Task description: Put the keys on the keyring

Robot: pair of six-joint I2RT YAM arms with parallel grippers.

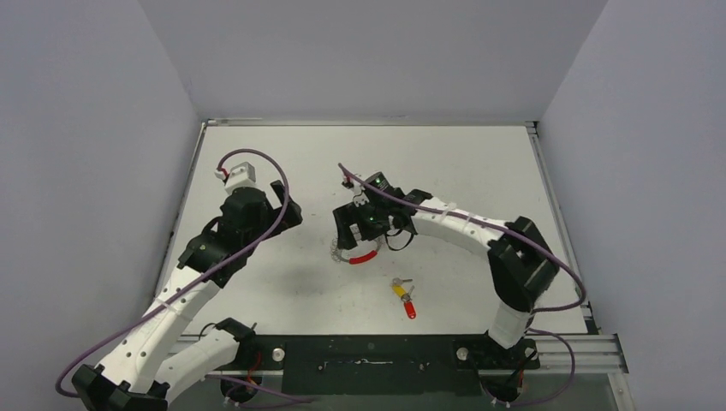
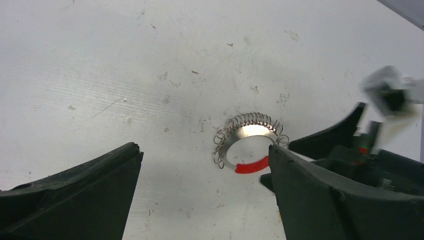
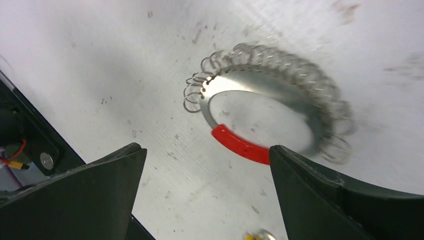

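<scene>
Right claw (image 3: 205, 149), fingers spread, hangs close over the far side of the keyring (image 3: 300, 75). Its arm crosses the counter (image 1: 257, 287) from the right, so approach from the far side and the right is obstructed. The ring's near side is open. Left claw (image 2: 205, 148), also spread, stands off to the ring's left with bare counter between. The keys (image 1: 403, 296) lie near the front edge, apart from both claws and accessible from above. Walls (image 1: 86, 171) bound the left, right and far edges.

arms (image 1: 167, 321): white links, black joints | cables (image 1: 255, 154): purple, looped | gripper fingers (image 2: 330, 200): black, wedge-shaped, matte
</scene>
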